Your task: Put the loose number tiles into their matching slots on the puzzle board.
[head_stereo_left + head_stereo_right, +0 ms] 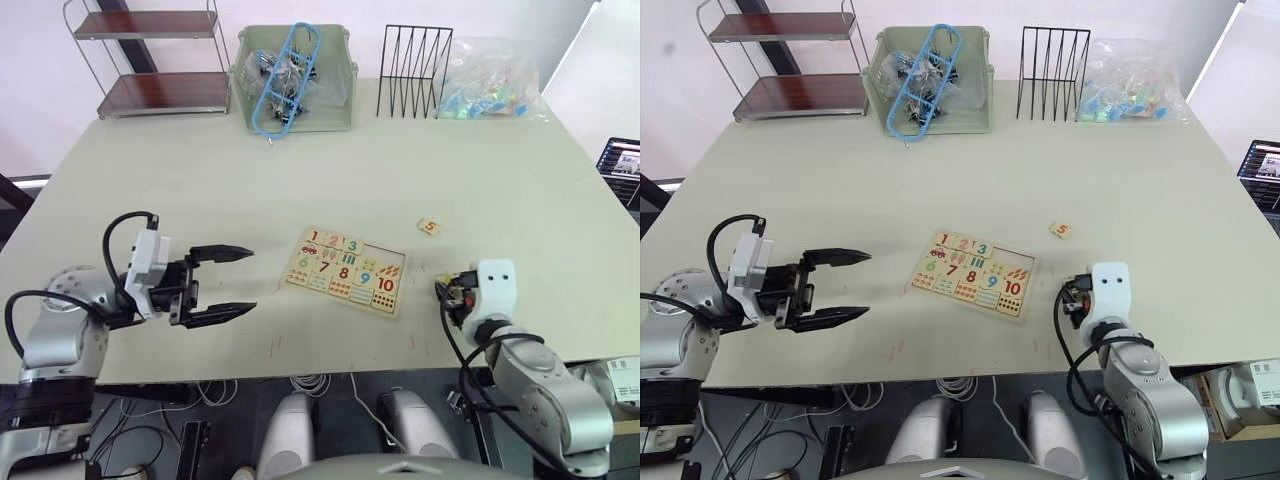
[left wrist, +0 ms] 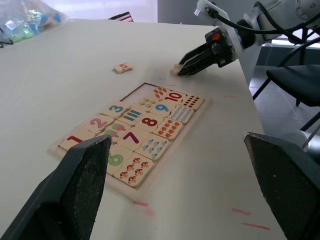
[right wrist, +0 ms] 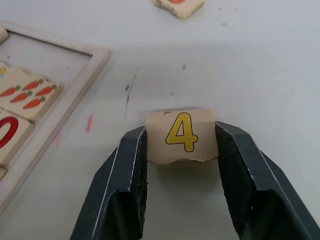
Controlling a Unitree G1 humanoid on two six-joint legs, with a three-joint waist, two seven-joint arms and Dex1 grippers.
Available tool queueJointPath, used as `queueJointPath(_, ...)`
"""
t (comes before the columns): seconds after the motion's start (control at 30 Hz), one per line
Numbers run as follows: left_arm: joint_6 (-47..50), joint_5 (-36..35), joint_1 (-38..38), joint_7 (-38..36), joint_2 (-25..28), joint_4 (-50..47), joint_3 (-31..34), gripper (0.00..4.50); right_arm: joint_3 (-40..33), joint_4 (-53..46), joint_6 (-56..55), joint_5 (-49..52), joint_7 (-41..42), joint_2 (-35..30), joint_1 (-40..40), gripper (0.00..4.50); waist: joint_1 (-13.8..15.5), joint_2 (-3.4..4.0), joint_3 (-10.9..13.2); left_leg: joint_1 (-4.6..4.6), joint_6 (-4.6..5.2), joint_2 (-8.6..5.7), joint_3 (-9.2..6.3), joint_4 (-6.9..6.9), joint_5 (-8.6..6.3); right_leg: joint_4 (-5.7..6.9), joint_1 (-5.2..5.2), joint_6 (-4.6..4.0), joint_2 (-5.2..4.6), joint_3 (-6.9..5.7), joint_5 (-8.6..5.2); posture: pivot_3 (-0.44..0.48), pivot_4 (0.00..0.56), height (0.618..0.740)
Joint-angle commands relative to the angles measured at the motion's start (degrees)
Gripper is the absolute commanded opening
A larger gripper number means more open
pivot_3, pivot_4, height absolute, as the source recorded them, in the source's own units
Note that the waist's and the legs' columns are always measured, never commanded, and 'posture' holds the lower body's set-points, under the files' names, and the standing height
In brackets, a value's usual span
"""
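Right wrist view: tile 4 [image 3: 182, 135] is pinched between right gripper [image 3: 181, 150] fingers, on the table beside the puzzle board [image 1: 346, 270].
Left gripper [image 1: 222, 284]: held wide, empty.
Risk: tile 5 [image 1: 429, 227] may be overlooked; the 4 could be tilted against the rim.

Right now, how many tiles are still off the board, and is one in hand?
Mostly done: the puzzle board holds 1, 2, 3 and 6 to 10. The right gripper is closed on the 4 tile beside the board. The 5 tile lies loose on the table. The left gripper is open, holding nothing.
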Motion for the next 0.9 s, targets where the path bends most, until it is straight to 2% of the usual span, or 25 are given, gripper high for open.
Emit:
queueJointPath(0.03, 0.33, -0.61, -1.07, -1.05, 1.45, -0.15, 0.68, 4.5, 0.17, -3.28, 1.53, -0.44, -1.89, 1.65, 1.19, 1.42, -0.01, 0.0, 0.0, 0.0, 0.0, 0.01, 0.0, 0.0, 0.0, 0.0, 0.0, 0.0, 0.0, 0.0, 0.0, 0.0, 0.15, 0.74)
queueJointPath(0.23, 0.85, -0.71, -1.36, -1.49, 1.8, -0.21, 0.55, 4.5, 0.66, -2.17, 0.61, -1.46, -2.5, 2.67, 1.48, 1.42, -0.05, -0.01, -0.01, 0.0, 0.0, 0.07, 0.0, -0.01, 0.0, -0.05, 0.0, 0.02, 0.0, -0.01, -0.01, 0.0, 0.15, 0.74)
queueJointPath(0.3, 0.82, -0.63, -1.31, -1.68, 1.86, -0.01, 0.62, 4.5, 0.02, -1.61, -0.78, -1.38, -1.97, 2.54, 1.36, 2.47, -0.05, -0.01, -0.01, 0.0, 0.0, 0.08, -0.01, -0.01, 0.0, -0.08, 0.0, 0.03, -0.01, -0.01, -0.01, 0.0, 0.15, 0.74)
queueJointPath(0.4, 0.71, -0.61, -0.98, -1.85, 1.88, 0.05, 0.82, 4.5, -0.58, -1.81, -3.72, -0.24, 0.12, 2.28, 1.0, 3.81, -0.02, -0.01, 0.0, 0.0, 0.0, 0.07, 0.0, -0.01, 0.0, -0.08, 0.0, 0.03, 0.0, -0.01, -0.01, 0.0, 0.15, 0.74)
queueJointPath(0.43, 0.65, -0.6, -0.87, -1.87, 1.87, 0.06, 0.9, 4.5, -0.4, -1.92, -4.8, -0.08, 0.98, 1.76, 1.01, 4.21, -0.03, 0.0, 0.0, 0.0, 0.0, 0.07, 0.0, -0.01, 0.0, -0.09, 0.0, 0.03, 0.0, -0.01, -0.01, 0.0, 0.15, 0.74)
queueJointPath(0.47, 0.54, -0.57, -0.77, -1.9, 1.85, 0.12, 0.97, 4.5, -0.18, -1.99, -5.65, 0.0, 1.84, 1.16, 1.12, 4.37, -0.04, -0.01, 0.0, -0.01, 0.0, 0.07, 0.0, -0.01, 0.0, -0.09, 0.0, 0.03, -0.01, -0.01, -0.01, 0.0, 0.15, 0.74)
queueJointPath(0.6, 0.12, -0.55, -0.15, -1.76, 1.68, 0.36, 1.42, 4.5, 0.28, -1.93, -8.48, -0.38, 5.08, -2.6, 1.87, 4.37, -0.04, 0.0, 0.0, -0.01, 0.0, 0.06, 0.01, -0.02, 0.0, -0.11, 0.0, 0.03, 0.0, -0.01, -0.02, 0.0, 0.15, 0.74)
queueJointPath(0.73, -1.14, -0.38, 1.34, -1.14, 1.34, 0.8, 2.29, 4.5, -3.18, -0.9, -12.75, 2.16, 12.64, -8.64, 1.62, 4.37, -0.04, -0.01, 0.01, 0.0, 0.0, 0.06, 0.03, -0.06, 0.0, -0.13, 0.0, 0.04, 0.0, 0.0, -0.02, 0.0, 0.15, 0.74)
queueJointPath(0.9, -2.05, -0.13, 2.06, -0.55, 1.36, 1.65, 2.62, 4.5, -8.09, 3.16, -17.57, 9.47, 27.64, -18.0, 0.26, 4.37, 0.02, -0.03, 0.02, 0.0, 0.0, 0.05, 0.04, -0.06, 0.0, -0.15, 0.01, 0.04, 0.01, -0.02, -0.02, 0.0, 0.15, 0.74)
